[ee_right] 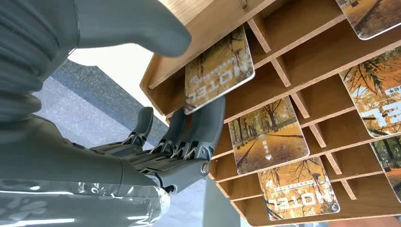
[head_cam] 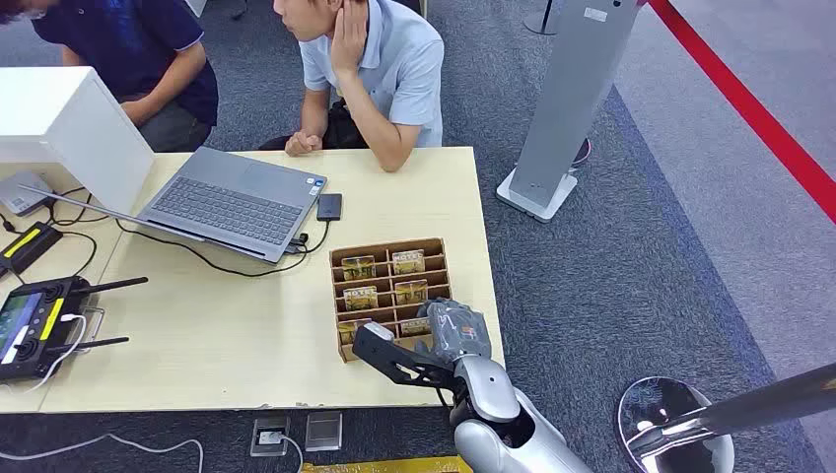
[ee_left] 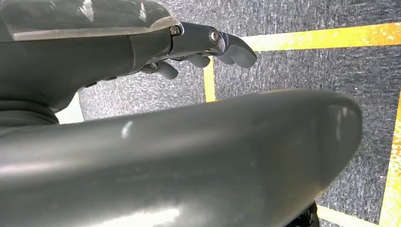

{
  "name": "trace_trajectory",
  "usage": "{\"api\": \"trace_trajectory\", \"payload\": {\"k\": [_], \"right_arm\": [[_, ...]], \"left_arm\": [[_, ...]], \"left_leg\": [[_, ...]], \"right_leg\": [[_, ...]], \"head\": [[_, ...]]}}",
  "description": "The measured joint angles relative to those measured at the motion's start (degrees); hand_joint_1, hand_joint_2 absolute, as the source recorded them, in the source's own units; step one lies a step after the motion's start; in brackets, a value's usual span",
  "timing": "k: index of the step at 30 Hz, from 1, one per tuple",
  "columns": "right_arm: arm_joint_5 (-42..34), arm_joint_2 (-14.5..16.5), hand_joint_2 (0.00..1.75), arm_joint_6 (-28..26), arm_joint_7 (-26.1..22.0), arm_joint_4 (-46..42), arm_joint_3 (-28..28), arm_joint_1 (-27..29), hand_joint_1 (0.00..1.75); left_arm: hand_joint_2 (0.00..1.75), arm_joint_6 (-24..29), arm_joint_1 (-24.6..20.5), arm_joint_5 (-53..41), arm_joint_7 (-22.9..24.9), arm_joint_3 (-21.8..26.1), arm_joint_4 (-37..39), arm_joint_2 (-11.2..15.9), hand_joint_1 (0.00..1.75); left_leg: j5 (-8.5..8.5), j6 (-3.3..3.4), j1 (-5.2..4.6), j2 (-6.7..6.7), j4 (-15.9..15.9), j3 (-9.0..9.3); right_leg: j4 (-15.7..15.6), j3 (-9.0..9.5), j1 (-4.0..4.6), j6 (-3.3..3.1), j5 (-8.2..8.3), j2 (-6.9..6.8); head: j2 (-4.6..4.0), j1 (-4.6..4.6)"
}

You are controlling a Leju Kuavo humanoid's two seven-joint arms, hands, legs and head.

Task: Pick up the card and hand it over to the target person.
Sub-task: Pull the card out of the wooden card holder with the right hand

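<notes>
Several hotel cards stood in the wooden card rack [head_cam: 389,286] near the table's [head_cam: 246,345] front right corner; the right hand [ee_right: 189,137] reached for one card [ee_right: 218,68] at the nearest slot, likely to lift it, while the left hand [ee_left: 198,47] hung empty, fingers loosely apart

Upside-down "HOTEL" printed on autumn-tree card [ee_right: 218,71] and on another card [ee_right: 298,196] in wooden rack [ee_right: 302,61].

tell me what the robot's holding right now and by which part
The right hand holds nothing yet; its fingertips are at the lower edge of a card in the wooden rack, thumb still apart. The left hand holds nothing.
</notes>
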Motion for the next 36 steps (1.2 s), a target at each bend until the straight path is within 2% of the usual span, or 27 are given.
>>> {"api": "trace_trajectory", "payload": {"k": [9,17,29,36], "right_arm": [[-0.21,-0.15,1.75,-0.09,0.0,-0.28,0.3,-0.06,1.19],[-0.5,-0.18,1.75,-0.18,0.0,-0.4,0.63,-0.17,1.54],[-2.72,-1.76,1.75,-2.32,0.0,-2.17,3.72,-1.68,1.55],[-3.82,-5.19,1.75,-4.76,-0.01,-10.45,5.72,-3.95,1.55]], "left_arm": [[0.0,0.09,-0.01,-0.04,-0.1,-0.03,0.03,0.0,0.0],[0.0,0.24,-0.02,-0.2,-0.17,-0.15,0.05,0.04,0.0],[0.0,0.77,0.05,0.34,-0.54,0.57,0.0,0.2,0.0],[0.0,0.53,0.08,0.58,-0.95,0.84,0.03,0.12,0.0]], "left_leg": [[0.01,0.01,0.0,0.0,-0.02,0.02],[0.02,0.01,0.0,0.0,-0.02,0.01],[0.01,0.01,0.0,0.03,-0.04,0.04],[-0.01,0.02,-0.01,0.03,0.06,-0.06]], "right_leg": [[-0.03,0.03,0.0,0.0,0.01,0.0],[-0.02,0.01,0.0,0.0,0.02,0.0],[-0.03,0.03,0.0,-0.01,0.02,0.03],[0.05,-0.07,-0.01,0.01,0.01,0.04]], "head": [[0.0,0.0],[0.0,0.0],[0.0,0.0],[0.0,0.0]]}}
